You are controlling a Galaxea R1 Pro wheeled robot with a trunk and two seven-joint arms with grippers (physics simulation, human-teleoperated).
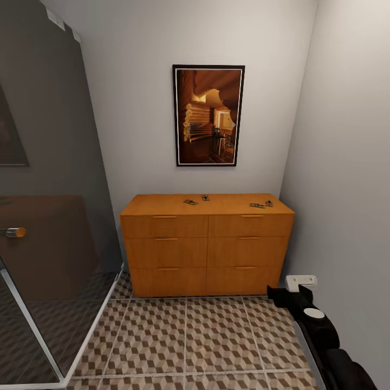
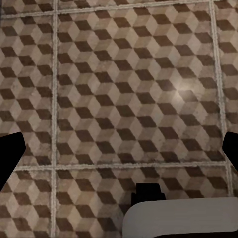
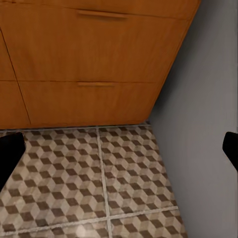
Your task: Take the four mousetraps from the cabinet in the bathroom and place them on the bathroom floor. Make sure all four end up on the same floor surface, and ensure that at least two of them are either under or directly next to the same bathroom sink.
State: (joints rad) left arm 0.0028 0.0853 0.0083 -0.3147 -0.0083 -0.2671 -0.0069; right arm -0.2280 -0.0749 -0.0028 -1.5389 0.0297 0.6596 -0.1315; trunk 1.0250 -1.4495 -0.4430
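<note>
The right claw [image 3: 119,148] is hanging low with its jaws spread wide and nothing between them, its dark fingertips [image 3: 10,153] showing at the two sides of the right wrist view, which is looking at the cabinet's lower drawers and the tiles by the grey wall. The left claw [image 2: 119,148] is likewise standing open and empty, pointing straight down at the bathroom floor [image 2: 124,99]. In the head view the right arm [image 1: 319,330] is reaching forward along the right wall, well short of the chest.

All four mousetraps are lying on the flat top of the cabinet [image 1: 206,249]: one mousetrap [image 1: 190,202] and a second [image 1: 205,197] near the middle, close together, and a third [image 1: 256,205] and fourth [image 1: 268,203] just beside each other towards the right end. That is making four on the cabinet and none on the tiles in these pictures, so by my judgement the task is only beginning: every trap is waiting to be picked up and set down, and no sink is appearing here yet.

Around the cabinet, six drawer fronts are showing in two columns of three. One framed picture [image 1: 208,115] is hanging above, and one glass shower screen [image 1: 49,216] is standing to the left.
</note>
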